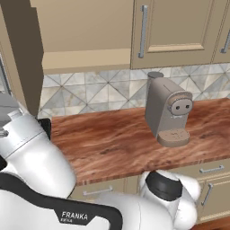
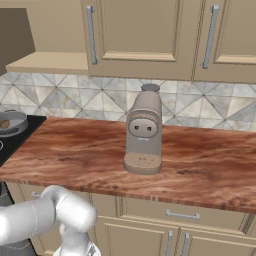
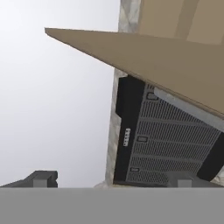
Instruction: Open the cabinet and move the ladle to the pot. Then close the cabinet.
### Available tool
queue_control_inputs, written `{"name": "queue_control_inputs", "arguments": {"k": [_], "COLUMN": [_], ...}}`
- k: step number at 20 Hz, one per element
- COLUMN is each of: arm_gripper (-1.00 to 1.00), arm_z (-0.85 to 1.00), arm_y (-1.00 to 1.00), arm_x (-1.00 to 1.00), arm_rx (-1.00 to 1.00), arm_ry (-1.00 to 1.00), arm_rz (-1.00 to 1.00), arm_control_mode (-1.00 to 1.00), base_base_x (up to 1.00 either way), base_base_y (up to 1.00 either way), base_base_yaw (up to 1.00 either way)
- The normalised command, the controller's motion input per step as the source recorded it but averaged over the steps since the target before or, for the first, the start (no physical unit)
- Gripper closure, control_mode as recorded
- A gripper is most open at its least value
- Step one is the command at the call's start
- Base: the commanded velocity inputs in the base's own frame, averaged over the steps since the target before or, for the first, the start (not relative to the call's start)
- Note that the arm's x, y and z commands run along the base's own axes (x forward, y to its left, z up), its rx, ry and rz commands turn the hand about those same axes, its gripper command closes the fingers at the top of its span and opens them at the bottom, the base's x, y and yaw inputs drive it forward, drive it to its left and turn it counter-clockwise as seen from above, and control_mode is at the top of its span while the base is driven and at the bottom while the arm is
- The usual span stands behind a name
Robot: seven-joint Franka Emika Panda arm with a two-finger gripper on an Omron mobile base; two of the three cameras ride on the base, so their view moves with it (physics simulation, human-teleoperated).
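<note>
Standing on the reddish wood-grain counter [image 1: 108, 143], a tall grey coffee machine [image 1: 168, 112] sits below the closed tan panelled wall cabinet [image 1: 177, 27]. From the right base, the shallow grey metal pot [image 2: 11, 123] rests left of that machine, something brown inside. The hand view has the gripper [image 3: 111, 180], jaws spread wide and empty, facing a black vented panel [image 3: 162, 144].

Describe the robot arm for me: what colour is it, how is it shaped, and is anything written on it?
The arm is glossy white, built of fat rounded segments like smooth shells, with dark joints; one shows as a black cap. A black band carries the white lettering FRANKA. In the right base view, the links look like bent white tubes. The gripper ends in two small, dark grey, blocky finger tips. No loose cables show.
</note>
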Motion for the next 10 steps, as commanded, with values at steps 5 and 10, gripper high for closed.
{"name": "queue_control_inputs", "arguments": {"k": [5, 10], "arm_gripper": [-1.0, -1.0], "arm_z": [-0.24, -0.33], "arm_y": [0.98, 0.81], "arm_x": [-0.69, -0.54], "arm_rx": [0.32, 0.33], "arm_ry": [0.22, 0.21], "arm_rz": [-0.3, -0.34], "arm_control_mode": [-1.0, -1.0], "base_base_x": [0.0, 0.0], "base_base_y": [0.0, 0.0], "base_base_yaw": [0.0, 0.0]}}
